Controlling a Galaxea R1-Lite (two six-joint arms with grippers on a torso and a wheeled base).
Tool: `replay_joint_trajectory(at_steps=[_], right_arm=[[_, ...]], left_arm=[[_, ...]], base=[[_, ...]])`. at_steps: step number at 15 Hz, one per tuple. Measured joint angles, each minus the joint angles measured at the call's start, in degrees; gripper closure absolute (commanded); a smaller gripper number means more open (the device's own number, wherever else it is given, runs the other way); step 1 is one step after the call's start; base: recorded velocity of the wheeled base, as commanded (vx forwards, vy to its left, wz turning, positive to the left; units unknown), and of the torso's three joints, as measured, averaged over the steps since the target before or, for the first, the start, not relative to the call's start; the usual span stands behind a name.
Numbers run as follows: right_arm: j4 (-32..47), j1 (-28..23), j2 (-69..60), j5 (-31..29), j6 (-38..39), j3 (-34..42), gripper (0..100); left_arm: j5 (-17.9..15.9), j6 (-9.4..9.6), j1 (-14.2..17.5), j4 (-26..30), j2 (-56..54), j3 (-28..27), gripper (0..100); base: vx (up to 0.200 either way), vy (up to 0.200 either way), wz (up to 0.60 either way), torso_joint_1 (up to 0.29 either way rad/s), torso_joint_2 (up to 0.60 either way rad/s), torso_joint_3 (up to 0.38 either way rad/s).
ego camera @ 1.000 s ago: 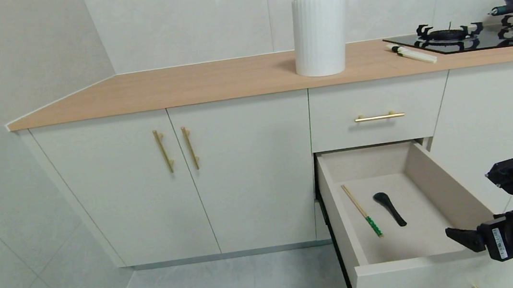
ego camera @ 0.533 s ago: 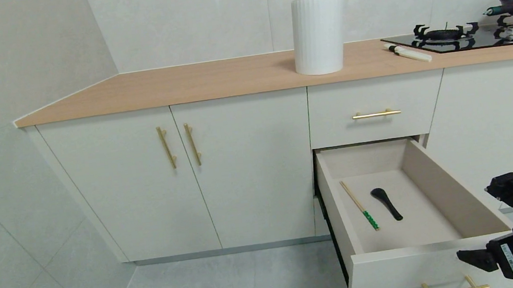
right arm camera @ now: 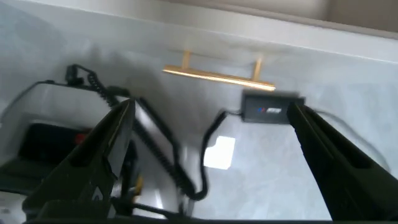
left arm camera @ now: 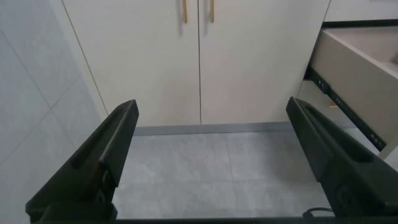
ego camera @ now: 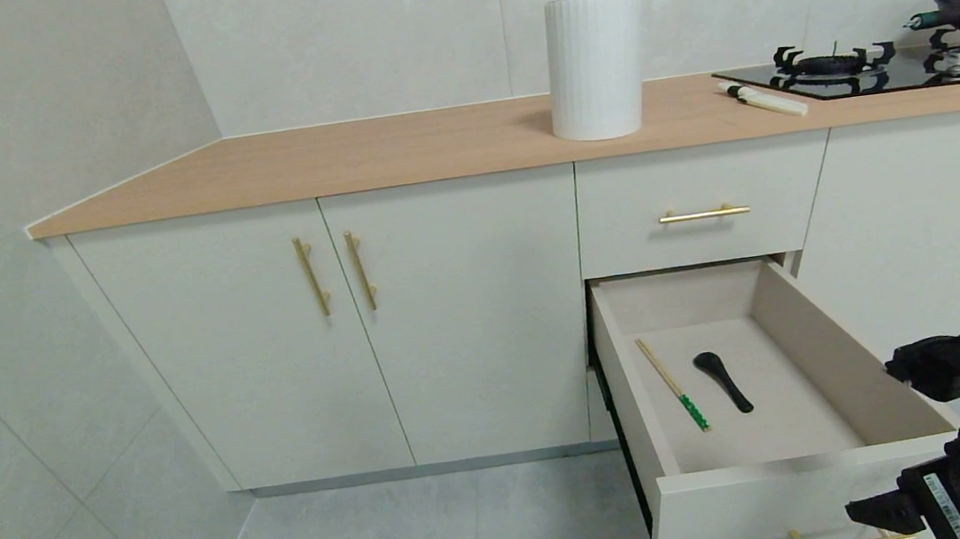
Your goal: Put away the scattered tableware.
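The right gripper is being brought lower and nearer to the front panel of the pulled-out off-white drawer, while the cabinet and the drawer's contents are being left just as they were half a second ago. Its black fingers are being held spread wide with nothing between them. The slim brass bar handle is being framed in the gap, just beyond the fingertips and not yet touched.

The bamboo chopsticks with green ends and the black spoon are lying side by side on the drawer floor, well beyond the fingers and behind the front panel. The left gripper is being held low before the closed cabinet doors, its fingers likewise released and empty, with the drawer's side off beyond one fingertip.

Judged from this, stowing is being wrapped up and the handle is being lined up for pushing the drawer shut. A cream long-handled utensil is lying on the wooden countertop beside the black gas hob, far above both sets of fingers. If it counts as tableware, closing now may be premature.
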Motion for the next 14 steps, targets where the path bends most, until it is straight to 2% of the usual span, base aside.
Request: replay_joint_trajectory(at_steps=[4, 6, 11, 14], right_arm=[[-1.76, 1.66, 7.61, -0.38, 2.90, -0.74, 0], [-4.73, 1.17, 10.23, -0.54, 3.06, -0.59, 0], [-5.42, -0.30, 12.08, -3.11, 3.08, -0.20, 0], [-11.70, -0.93, 13.92, -3.12, 3.08, 0.85, 0]], left_arm=[[0.00, 0.01, 0.00, 0.00, 0.00, 0.00, 0], [0.00, 0.01, 0.00, 0.00, 0.00, 0.00, 0], [0.00, 0.01, 0.00, -0.02, 0.00, 0.00, 0], [0.00, 0.00, 0.00, 0.00, 0.00, 0.00, 0]], base=[[0.000, 0.000, 0.00, 0.000, 0.00, 0.000], [0.000, 0.000, 0.00, 0.000, 0.00, 0.000], [0.000, 0.000, 0.00, 0.000, 0.00, 0.000], [0.000, 0.000, 0.00, 0.000, 0.00, 0.000]])
